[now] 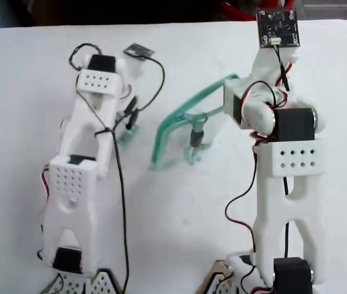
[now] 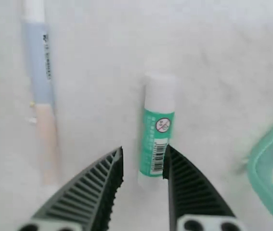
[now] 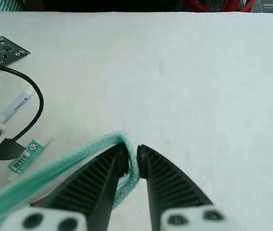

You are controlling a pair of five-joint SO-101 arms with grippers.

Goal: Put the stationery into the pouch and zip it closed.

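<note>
A green-and-white glue stick (image 2: 156, 139) lies on the white table. My left gripper (image 2: 143, 154) is open just above it, with the stick's near end between the fingertips. A pale blue and peach pen (image 2: 42, 101) lies parallel beside it. In the high view the left gripper (image 1: 127, 130) hangs beside the clear pouch (image 1: 161, 131), whose teal rim is lifted at one corner. My right gripper (image 3: 132, 161) is shut on that teal rim (image 3: 78, 159). The right wrist view also has the glue stick (image 3: 24, 155) and the pen (image 3: 16, 107) farther off.
The left arm's black cable (image 3: 32, 110) and its camera board (image 3: 4, 48) sit near the stationery. White table (image 3: 199, 72) stretches wide beyond the pouch. The pouch's teal rim (image 2: 271, 163) lies close to the glue stick.
</note>
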